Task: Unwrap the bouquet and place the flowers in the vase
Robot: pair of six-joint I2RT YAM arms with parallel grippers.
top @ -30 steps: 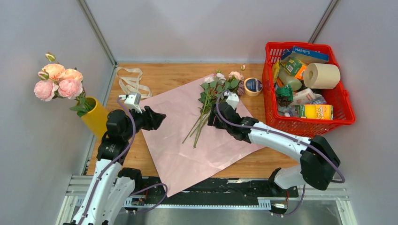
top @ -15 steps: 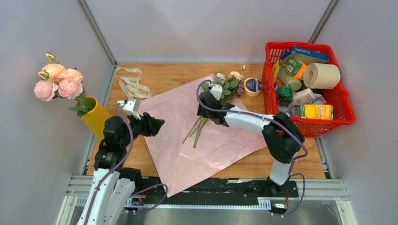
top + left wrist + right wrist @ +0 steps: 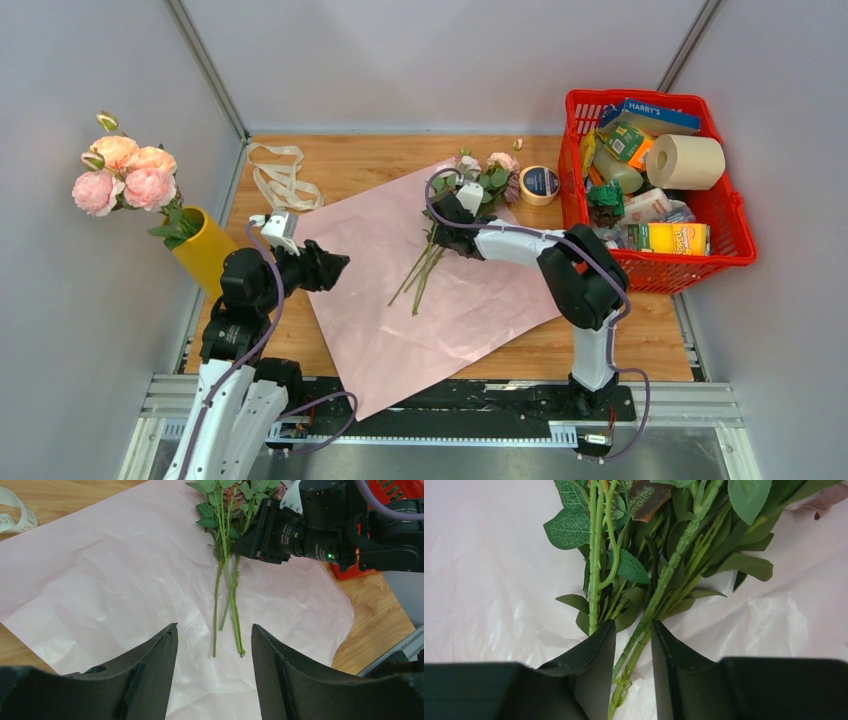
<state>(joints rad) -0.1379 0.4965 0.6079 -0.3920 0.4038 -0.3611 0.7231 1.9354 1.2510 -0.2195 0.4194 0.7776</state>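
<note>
Lying loose on the flattened paper (image 3: pixel 380 300) on the table (image 3: pixel 400 155), the flowers (image 3: pixel 422 275) pointed their heads away from the arms, with stems fanned toward the near edge. The right pincer (image 3: pixel 634 630) straddled the stems just below the leaves, its fingers narrowly parted. Whether they already pinched the stems I could not tell from the wrist view. The left pincer (image 3: pixel 214 630) hung spread and empty over the paper's left side. The vase (image 3: pixel 205 250) stood well apart by the left wall, a few roses (image 3: pixel 125 170) in it. The stems looked light, thin and springy, so a bunch could splay or slip. The firmest hold seemed that bare stretch under the foliage, not the soft heads.
</note>
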